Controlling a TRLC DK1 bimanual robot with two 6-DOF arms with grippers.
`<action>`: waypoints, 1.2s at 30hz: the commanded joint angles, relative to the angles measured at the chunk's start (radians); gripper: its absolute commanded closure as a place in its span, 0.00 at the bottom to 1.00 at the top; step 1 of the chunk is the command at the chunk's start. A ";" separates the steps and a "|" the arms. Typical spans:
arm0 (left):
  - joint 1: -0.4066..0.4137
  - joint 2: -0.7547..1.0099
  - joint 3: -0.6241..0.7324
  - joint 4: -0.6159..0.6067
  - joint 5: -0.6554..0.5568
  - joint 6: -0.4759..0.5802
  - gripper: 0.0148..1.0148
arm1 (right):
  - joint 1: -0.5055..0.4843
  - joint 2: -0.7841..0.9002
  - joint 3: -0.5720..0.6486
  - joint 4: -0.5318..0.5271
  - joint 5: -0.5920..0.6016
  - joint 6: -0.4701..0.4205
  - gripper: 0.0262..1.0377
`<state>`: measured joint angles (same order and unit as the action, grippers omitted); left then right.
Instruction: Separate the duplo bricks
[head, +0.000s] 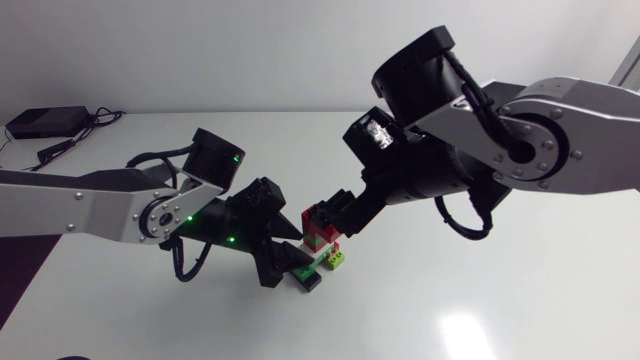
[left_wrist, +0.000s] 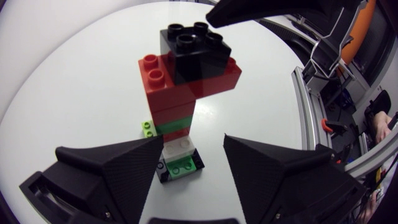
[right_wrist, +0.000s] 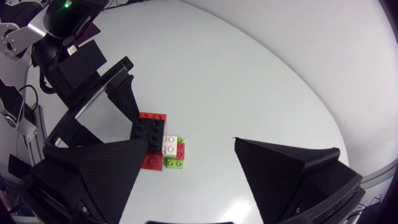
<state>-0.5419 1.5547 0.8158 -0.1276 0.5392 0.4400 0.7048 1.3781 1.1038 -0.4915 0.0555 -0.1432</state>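
A duplo tower (head: 321, 238) stands upright near the middle of the white bench (head: 500, 310), between the two arms. In the left wrist view it is topped by a black brick (left_wrist: 193, 46), which sits on wide red bricks (left_wrist: 163, 84). Below these come a thin green brick (left_wrist: 174, 128), a white brick (left_wrist: 178, 147) and a black base brick (left_wrist: 181, 168) showing green studs. A small lime brick (left_wrist: 148, 129) sticks out at the tower's far side, low down.

The left tool (left_wrist: 193, 177) is well above the foot of the tower with its fingers spread. The base lies below and beyond the fingertips. One finger (left_wrist: 118, 171) shows next to the white brick in the left wrist view and the other stands apart, so this tool is open and grips nothing.

The right tool (right_wrist: 193, 168) hangs above the tower, looking down on its black top. Its wedge fingers (right_wrist: 292, 174) are set wide and it too is open. One finger shows in the left wrist view just above the black brick, without touching it. From the right wrist view the left tool (right_wrist: 93, 81) sits just beyond the tower.

In the head view the left tool (head: 283, 245) is against the tower's left side and the right tool (head: 345, 213) is at its upper right.
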 joint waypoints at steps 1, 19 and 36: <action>-0.026 -0.021 -0.046 0.075 -0.019 -0.075 0.34 | 0.009 -0.001 0.022 -0.013 0.000 -0.012 0.04; -0.033 0.056 -0.089 0.293 -0.122 -0.156 0.38 | 0.016 -0.031 -0.007 -0.013 -0.003 -0.012 0.04; -0.012 0.173 -0.041 0.405 -0.094 -0.142 0.38 | 0.007 -0.048 -0.030 -0.015 -0.009 -0.027 0.04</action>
<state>-0.5617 1.7042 0.7578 0.2642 0.4297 0.2943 0.7151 1.3434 1.1015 -0.4931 0.0521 -0.1509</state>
